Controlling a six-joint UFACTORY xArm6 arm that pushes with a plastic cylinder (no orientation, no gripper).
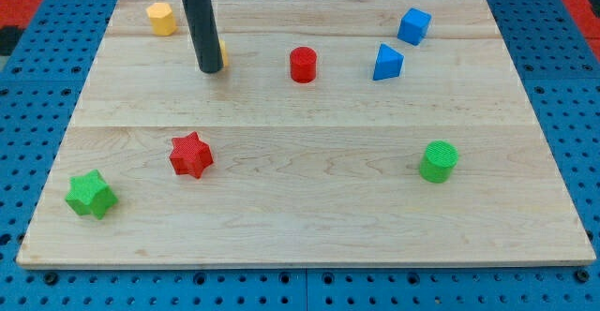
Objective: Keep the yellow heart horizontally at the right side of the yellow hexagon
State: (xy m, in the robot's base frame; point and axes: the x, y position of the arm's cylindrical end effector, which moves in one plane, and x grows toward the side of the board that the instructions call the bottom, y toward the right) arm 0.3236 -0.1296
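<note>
tool's tip (210, 69) against the mostly hidden yellow heart (223, 52), right of and slightly below the yellow hexagon (161, 18) on the bench (309, 208); nothing gripped; heart likely light, rigid, slippery, best pushed on a flat flank.

Yellow hexagon (161, 18) sits near the tabletop's (309, 199) top-left corner in the view, flat on one face, six-sided top visible, edges clean, nothing touching it.

Yellow heart (223, 52) lies to the view's right of the hexagon and a bit lower, near but apart from it. Mostly hidden behind the dark rod; only a thin yellow sliver shows at the rod's right edge, so shape and orientation can't be made out.

The tip (210, 70) stands right at the heart's left side, contact can't be confirmed.
</note>
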